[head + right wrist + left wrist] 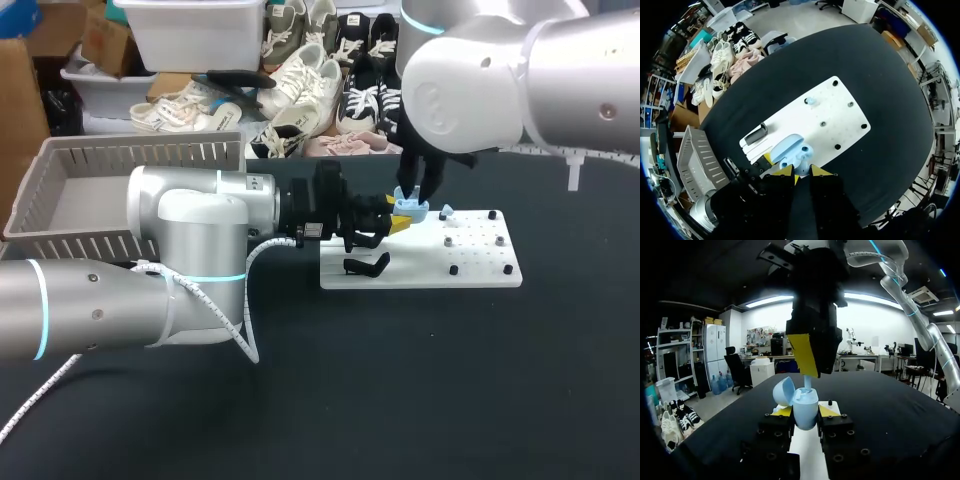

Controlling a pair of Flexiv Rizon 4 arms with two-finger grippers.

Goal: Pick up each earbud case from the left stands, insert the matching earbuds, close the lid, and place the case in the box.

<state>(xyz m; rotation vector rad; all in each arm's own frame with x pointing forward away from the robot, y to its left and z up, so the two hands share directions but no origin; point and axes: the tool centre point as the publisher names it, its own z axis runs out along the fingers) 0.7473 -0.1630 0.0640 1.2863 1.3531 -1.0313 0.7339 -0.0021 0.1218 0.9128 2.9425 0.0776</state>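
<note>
My left gripper (805, 412) is shut on a light blue earbud case (805, 409), whose lid (784, 390) stands open to one side. It holds the case just above the white board (470, 270). My right gripper (413, 192) comes down from above, shut on a light blue earbud (807, 382), with the earbud's stem at the case's opening. From the right wrist, the case (796, 151) lies just ahead of my right gripper (801, 172). A second earbud (811, 100) sits on a peg of the board.
A black stand (367, 265) rests on the board's left end. Several black pegs dot the board's right half. A grey slatted basket (60, 160) stands at the far left, behind my left arm. Dark table mat surrounds the board.
</note>
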